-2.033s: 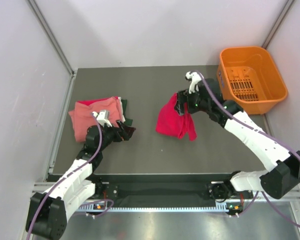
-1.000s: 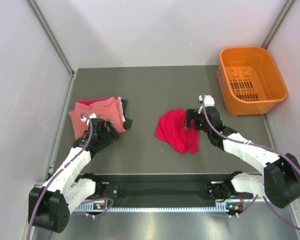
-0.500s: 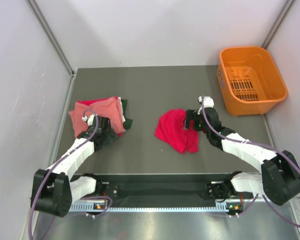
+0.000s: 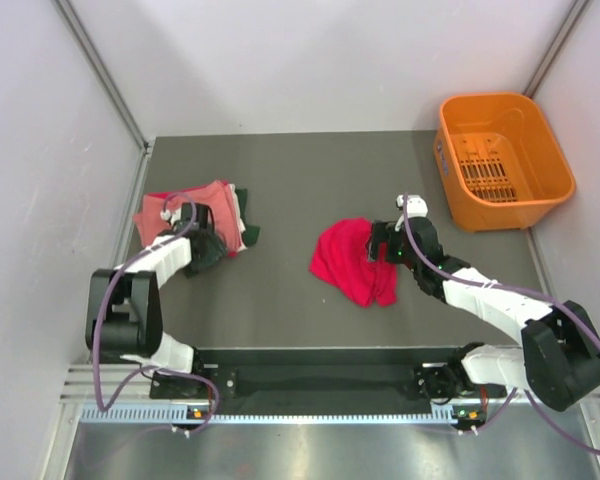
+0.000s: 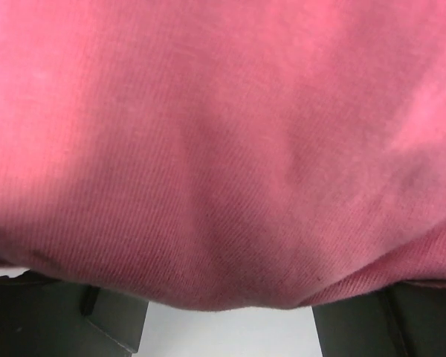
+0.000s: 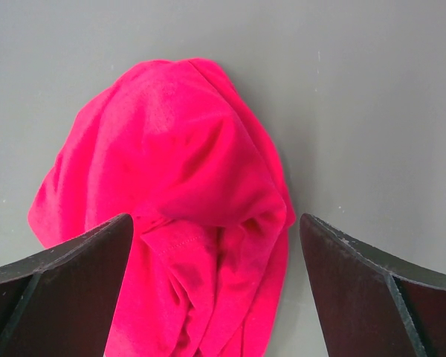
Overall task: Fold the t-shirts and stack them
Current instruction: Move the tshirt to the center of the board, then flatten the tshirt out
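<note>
Since half a second before, the left claw (image 4: 202, 243) had swung farther onto the pink shirt (image 4: 215, 200), which had bunched smaller over the green shirt (image 4: 248, 233) at the counter's (image 4: 300, 170) left. Cloth partly hid its jaws, but they were mostly open. The right claw (image 6: 215, 223) was unmoved, fingers apart, just right of the red shirt (image 4: 345, 262) at centre. The basket (image 4: 486, 99) stood far right, slotted floor showing.

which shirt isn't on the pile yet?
The crimson red t-shirt, crumpled alone mid-table at the open right end effector; the salmon pink t-shirt and dark green t-shirt lie piled at left.
</note>
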Controlling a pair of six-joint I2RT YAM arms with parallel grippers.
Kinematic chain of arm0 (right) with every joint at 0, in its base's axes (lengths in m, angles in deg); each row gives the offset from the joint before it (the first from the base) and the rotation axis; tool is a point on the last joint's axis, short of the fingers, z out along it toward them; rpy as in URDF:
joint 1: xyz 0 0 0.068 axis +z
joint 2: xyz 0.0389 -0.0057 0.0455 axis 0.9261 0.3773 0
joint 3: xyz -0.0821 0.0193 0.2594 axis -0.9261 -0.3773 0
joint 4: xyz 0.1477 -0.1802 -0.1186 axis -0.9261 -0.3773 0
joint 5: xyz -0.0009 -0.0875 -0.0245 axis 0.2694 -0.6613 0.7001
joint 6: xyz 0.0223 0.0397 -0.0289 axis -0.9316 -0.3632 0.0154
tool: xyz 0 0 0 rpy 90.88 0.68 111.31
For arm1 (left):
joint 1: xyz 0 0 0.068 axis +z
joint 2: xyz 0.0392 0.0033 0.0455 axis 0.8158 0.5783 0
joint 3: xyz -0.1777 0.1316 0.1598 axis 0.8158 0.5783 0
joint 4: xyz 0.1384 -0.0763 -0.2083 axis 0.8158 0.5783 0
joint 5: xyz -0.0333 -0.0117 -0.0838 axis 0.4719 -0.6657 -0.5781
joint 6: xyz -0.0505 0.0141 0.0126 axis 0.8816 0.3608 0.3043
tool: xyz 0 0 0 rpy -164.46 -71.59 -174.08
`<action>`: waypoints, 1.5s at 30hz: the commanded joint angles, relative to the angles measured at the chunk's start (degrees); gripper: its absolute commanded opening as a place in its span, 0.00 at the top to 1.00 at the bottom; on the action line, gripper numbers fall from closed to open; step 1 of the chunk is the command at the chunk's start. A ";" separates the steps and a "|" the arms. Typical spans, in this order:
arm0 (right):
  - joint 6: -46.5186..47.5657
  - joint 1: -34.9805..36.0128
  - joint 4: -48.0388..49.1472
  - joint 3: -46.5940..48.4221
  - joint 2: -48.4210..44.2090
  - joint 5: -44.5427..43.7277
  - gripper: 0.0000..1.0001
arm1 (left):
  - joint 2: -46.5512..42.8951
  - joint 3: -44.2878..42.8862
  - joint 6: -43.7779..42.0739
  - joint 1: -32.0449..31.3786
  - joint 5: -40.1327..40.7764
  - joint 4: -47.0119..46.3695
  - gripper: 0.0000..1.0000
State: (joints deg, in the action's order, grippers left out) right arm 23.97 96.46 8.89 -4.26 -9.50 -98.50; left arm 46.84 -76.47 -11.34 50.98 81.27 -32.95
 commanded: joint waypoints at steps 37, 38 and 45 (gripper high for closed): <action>-10.00 -0.41 -15.33 -1.28 -7.45 9.56 0.29 | -6.24 3.78 -5.71 -25.48 -30.83 -29.44 0.17; -9.92 -0.41 -14.80 -1.37 -6.48 9.65 0.29 | -5.35 2.56 -5.97 -26.19 -30.83 -29.36 0.17; -7.55 -0.41 -13.91 1.43 -0.85 5.79 0.42 | 1.15 -2.90 -8.16 -29.19 -30.83 -28.48 0.36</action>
State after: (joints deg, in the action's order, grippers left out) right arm 15.32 96.20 -7.35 -6.34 -11.90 -90.87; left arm 46.23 -75.88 -17.67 22.20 51.07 -58.89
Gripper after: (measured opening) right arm 0.597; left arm 0.669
